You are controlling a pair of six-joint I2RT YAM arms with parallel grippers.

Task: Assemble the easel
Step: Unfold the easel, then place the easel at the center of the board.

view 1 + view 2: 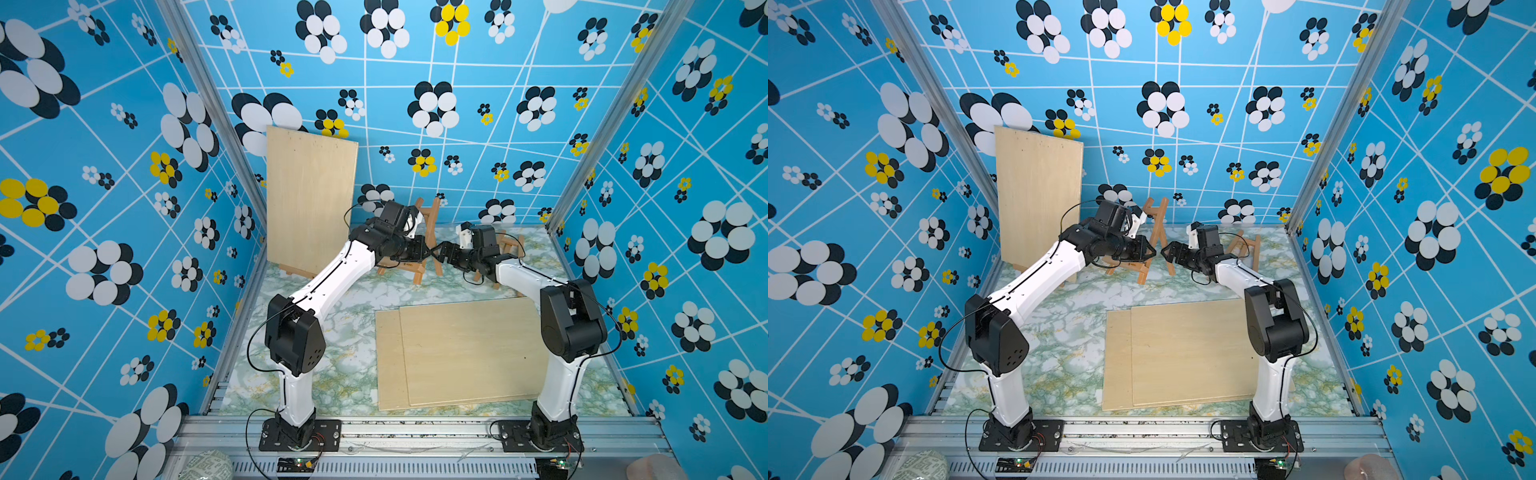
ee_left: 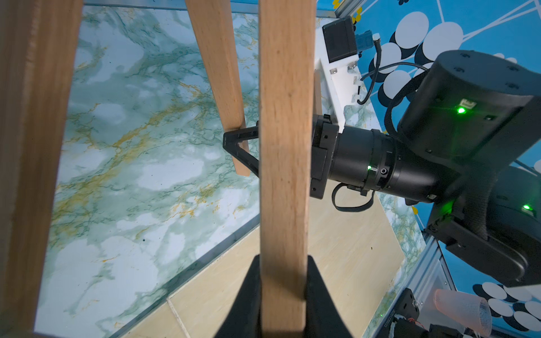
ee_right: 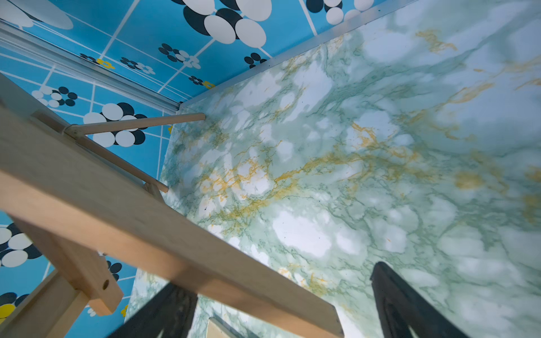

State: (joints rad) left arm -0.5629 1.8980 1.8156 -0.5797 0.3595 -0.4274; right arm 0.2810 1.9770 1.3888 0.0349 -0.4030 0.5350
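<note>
A wooden easel (image 1: 432,212) (image 1: 1158,216) stands at the back middle of the marble table (image 1: 353,374). My left gripper (image 1: 427,250) (image 1: 1148,251) (image 2: 282,292) is shut on one of its legs (image 2: 282,175), which runs straight out between the two black fingers. My right gripper (image 1: 444,249) (image 1: 1166,252) (image 3: 281,310) faces it from the right and stands open. Another easel leg (image 3: 205,263) crosses between its spread fingers (image 3: 404,307) without being clamped. In the left wrist view, one right finger (image 2: 235,142) touches the end of that slanted leg (image 2: 219,73).
A tall plywood board (image 1: 311,199) stands on a second easel at the back left. Two plywood boards (image 1: 465,353) lie stacked flat at the front right. A small easel (image 1: 509,245) (image 1: 1250,245) sits behind my right arm. Patterned walls close three sides.
</note>
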